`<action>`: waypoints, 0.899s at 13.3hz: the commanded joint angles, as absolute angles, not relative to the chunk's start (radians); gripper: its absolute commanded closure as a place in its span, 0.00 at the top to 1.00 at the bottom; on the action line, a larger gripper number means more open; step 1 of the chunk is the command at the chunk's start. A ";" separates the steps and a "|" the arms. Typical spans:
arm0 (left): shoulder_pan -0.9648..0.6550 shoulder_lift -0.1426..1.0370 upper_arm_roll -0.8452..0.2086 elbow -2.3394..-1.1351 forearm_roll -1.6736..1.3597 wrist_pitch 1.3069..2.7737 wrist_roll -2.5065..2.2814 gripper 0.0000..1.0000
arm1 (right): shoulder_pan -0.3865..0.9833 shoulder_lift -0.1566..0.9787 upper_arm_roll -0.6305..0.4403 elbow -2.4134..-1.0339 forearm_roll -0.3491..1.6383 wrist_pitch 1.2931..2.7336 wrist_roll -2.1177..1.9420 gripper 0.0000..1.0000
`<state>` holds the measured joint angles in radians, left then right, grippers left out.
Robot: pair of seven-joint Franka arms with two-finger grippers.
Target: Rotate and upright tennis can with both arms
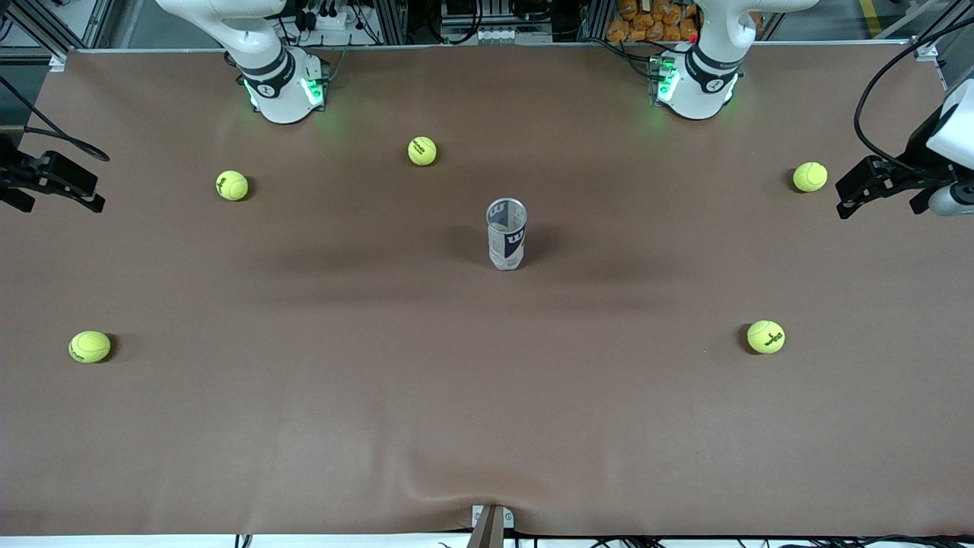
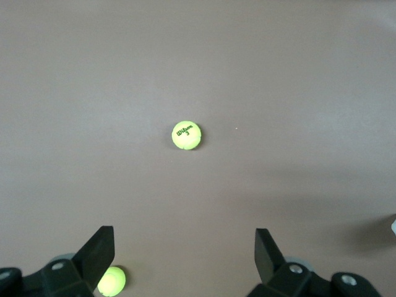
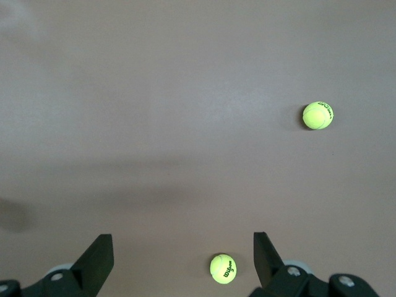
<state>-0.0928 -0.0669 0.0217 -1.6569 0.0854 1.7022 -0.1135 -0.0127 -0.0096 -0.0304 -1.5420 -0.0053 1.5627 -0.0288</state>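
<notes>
The tennis can point(image 1: 507, 234) stands upright mid-desk, roughly midway between both tools, left tool point(image 1: 875, 189) and right tool point(image 1: 53, 183), each hanging with fingers apart over the desk's ends.

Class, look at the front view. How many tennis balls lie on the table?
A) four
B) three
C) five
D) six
C: five balls lie around the can, at and.
</notes>
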 commanded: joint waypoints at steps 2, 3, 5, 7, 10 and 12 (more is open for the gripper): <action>-0.095 -0.037 0.023 -1.578 0.123 1.644 -0.094 1.00 | -0.026 0.018 -0.018 -1.517 -0.006 1.571 -0.021 1.00; -0.095 -0.037 0.023 -1.578 0.123 1.638 -0.094 1.00 | -0.026 0.018 -0.017 -1.510 -0.006 1.571 -0.021 1.00; -0.095 -0.041 0.026 -1.578 0.109 1.631 -0.092 1.00 | -0.026 0.018 -0.018 -1.505 -0.006 1.571 -0.021 1.00; -0.092 -0.040 0.046 -1.583 0.062 1.618 -0.092 1.00 | -0.025 0.018 -0.017 -1.503 -0.006 1.571 -0.021 1.00; -0.091 -0.043 0.054 -1.585 0.035 1.609 -0.091 1.00 | -0.025 0.020 -0.017 -1.503 -0.006 1.569 -0.021 1.00; -0.094 -0.040 0.054 -1.588 -0.014 1.582 -0.115 1.00 | -0.025 0.020 -0.017 -1.503 -0.005 1.569 -0.021 1.00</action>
